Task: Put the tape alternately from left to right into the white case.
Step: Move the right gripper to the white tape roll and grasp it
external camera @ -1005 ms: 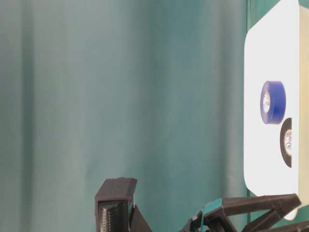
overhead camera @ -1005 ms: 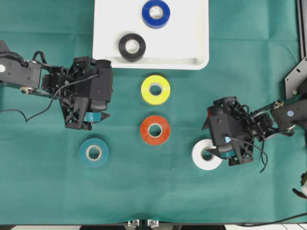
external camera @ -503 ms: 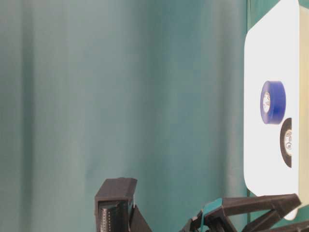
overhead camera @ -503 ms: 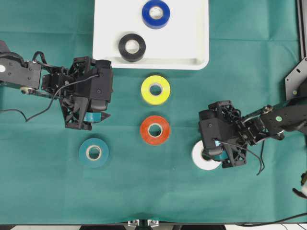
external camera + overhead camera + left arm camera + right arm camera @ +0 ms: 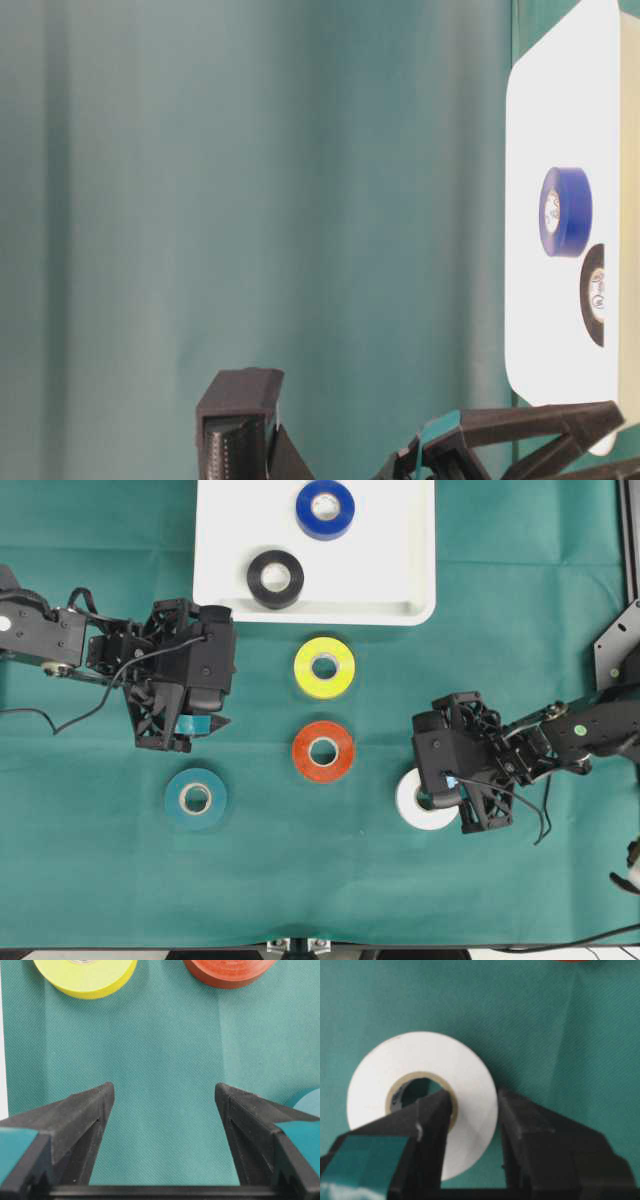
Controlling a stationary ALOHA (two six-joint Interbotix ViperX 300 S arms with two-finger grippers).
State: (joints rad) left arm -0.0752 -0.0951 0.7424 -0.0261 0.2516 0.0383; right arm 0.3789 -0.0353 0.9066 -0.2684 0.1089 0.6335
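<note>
The white case [image 5: 410, 540] is a shallow rectangular tray with rounded corners and a raised rim, lying flat at the top centre of the overhead frame. Inside it lie two tape rolls: a blue roll [image 5: 325, 508] at the upper middle and a black roll [image 5: 276, 578] at the lower left. Four rolls lie flat on the green cloth below: a yellow roll [image 5: 324, 667] just below the case, an orange roll [image 5: 323, 751] beneath it, a teal roll [image 5: 196, 798] at lower left, and a white roll [image 5: 418, 802] at lower right.

Six tape rolls [image 5: 324, 667], one white case [image 5: 400, 550], two arms [image 5: 60, 635].
</note>
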